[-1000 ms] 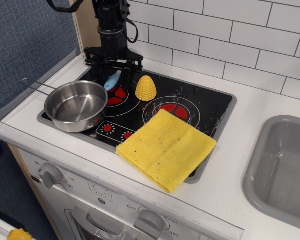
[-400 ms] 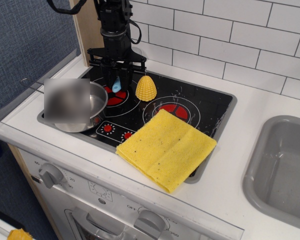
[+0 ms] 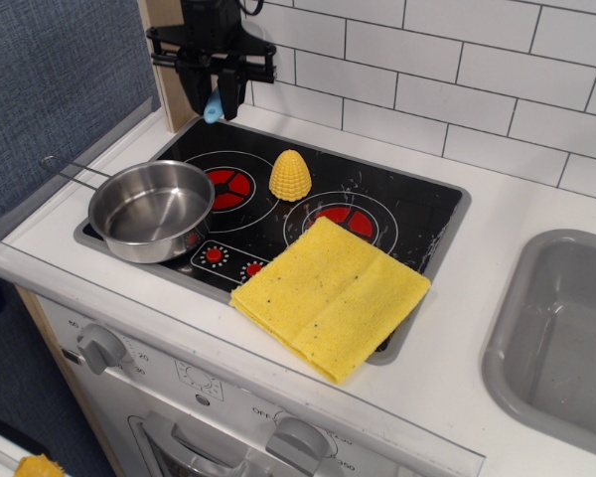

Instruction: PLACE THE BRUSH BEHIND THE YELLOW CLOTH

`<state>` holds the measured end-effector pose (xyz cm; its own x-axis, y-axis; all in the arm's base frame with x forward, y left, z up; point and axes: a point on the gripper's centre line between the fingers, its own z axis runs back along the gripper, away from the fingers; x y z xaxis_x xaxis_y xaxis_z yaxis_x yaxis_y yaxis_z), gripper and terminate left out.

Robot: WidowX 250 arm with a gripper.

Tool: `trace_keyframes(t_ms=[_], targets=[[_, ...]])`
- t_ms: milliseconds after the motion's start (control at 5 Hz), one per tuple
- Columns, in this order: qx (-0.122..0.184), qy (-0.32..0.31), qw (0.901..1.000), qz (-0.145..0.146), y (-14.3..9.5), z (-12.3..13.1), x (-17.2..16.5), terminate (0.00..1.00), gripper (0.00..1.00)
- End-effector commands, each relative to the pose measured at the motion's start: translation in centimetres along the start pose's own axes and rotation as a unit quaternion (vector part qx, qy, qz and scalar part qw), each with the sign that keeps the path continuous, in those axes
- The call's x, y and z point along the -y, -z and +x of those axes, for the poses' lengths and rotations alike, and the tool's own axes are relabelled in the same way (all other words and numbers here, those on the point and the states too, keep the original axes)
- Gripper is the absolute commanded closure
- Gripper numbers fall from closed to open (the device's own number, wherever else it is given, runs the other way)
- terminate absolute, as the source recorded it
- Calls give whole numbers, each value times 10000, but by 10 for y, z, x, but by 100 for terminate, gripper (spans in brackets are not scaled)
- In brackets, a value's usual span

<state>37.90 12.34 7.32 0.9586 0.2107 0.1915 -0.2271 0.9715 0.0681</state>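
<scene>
The gripper [image 3: 215, 91] has gone up since the earlier picture and now hangs at the upper left of the frame, high above the back edge of the stove [image 3: 417, 214]. Before, it was low, close to the red ring beside the corn cob [image 3: 290, 176]. The jaws pinch the brush [image 3: 214, 105], which has come up too. The brush hangs up and down, with its rounded blue end pointing down. Its top is hidden between the jaws, and the arm is cut off by the top edge. The yellow cloth [image 3: 330, 296] lies flat at the front of the stove, as before. The pot [image 3: 151, 210] sits at the left.
</scene>
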Motion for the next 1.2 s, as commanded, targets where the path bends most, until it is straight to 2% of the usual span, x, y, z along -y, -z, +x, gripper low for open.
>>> trace_keyframes(t_ms=[0,200,400,800,1000], targets=[[335,926,9937,-533,-40,-10,79,0,100],[259,1339,9886,-631,-41,-36,122,0,100],[91,1357,9890,-577,-37,-59,144,0,100],[-396,933,9936,-505,3,-59,152,0,100],[-514,1087,9918,-432,17,-61,157,0,100]])
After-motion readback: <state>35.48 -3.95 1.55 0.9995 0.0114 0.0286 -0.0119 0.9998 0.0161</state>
